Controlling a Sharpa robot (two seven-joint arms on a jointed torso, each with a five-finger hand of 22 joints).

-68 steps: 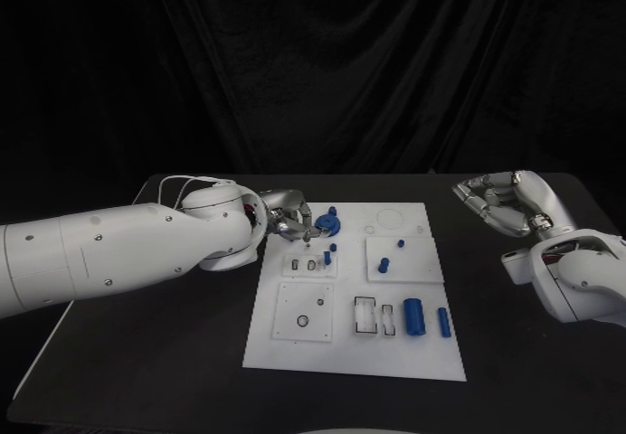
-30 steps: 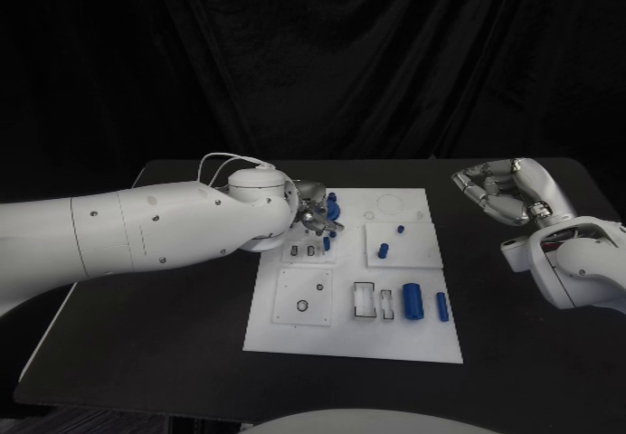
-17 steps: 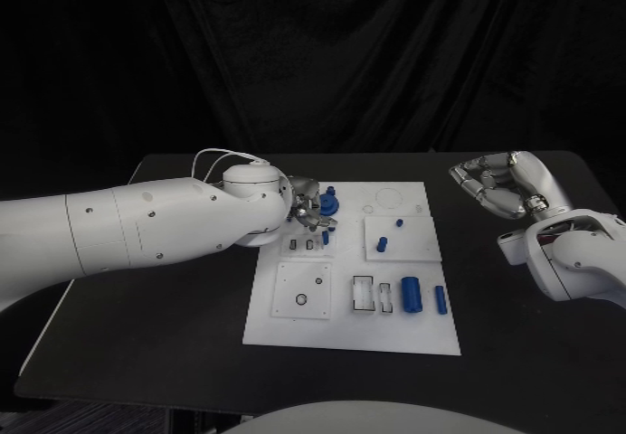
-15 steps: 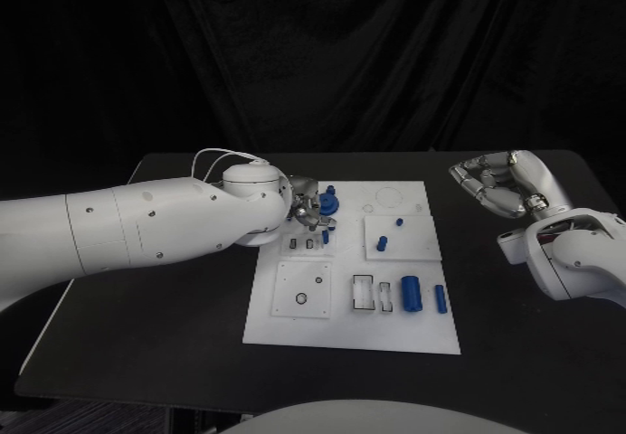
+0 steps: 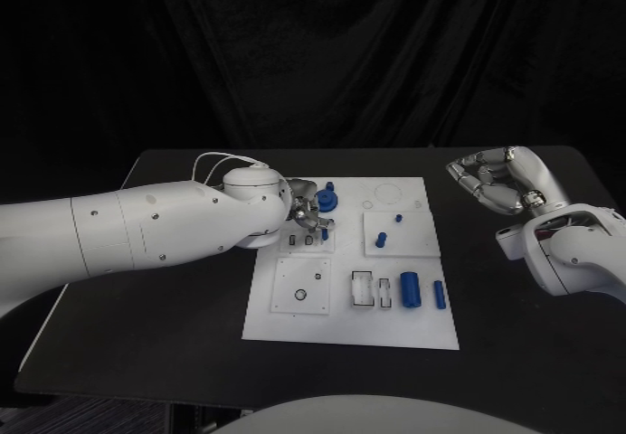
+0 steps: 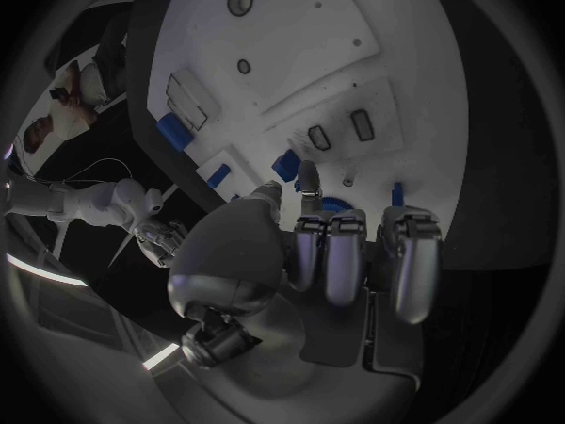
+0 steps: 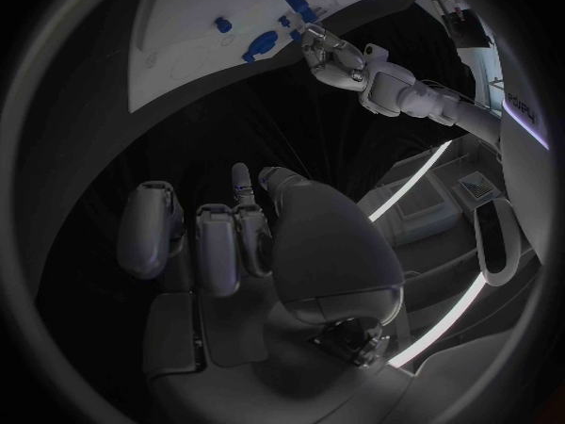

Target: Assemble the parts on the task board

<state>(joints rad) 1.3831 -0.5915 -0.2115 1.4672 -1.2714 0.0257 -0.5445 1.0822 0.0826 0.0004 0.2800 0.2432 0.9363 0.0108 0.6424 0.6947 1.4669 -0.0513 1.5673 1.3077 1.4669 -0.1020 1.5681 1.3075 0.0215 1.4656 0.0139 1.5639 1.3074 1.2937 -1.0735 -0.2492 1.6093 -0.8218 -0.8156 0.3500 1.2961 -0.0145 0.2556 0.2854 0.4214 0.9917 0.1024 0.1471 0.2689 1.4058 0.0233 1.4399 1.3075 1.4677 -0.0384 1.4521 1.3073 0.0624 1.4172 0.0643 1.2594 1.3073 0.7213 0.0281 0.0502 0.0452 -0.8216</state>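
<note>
Step in hand, as judged: seating 1 small part at the far-left of the white board (image 5: 352, 342). Left hand (image 5: 308, 214) works beside the blue gear (image 5: 327, 197); whether it grasps anything cannot be told. Right hand (image 5: 502, 179) is clenched, empty, off-board. Next: fine alignment over the slot. Loose blue cylinder (image 5: 411, 289) waits near the board's front.

Right hand (image 7: 253, 231) seen from behind, fingers curled inward, nothing visible in them, above black table (image 7: 235, 113). Beyond it lay the white board (image 7: 188, 19), with several blue parts (image 7: 262, 40) near its far edge. Left hand (image 7: 335, 57) reached over that edge beside the parts; whether it touched one could not be told.
</note>
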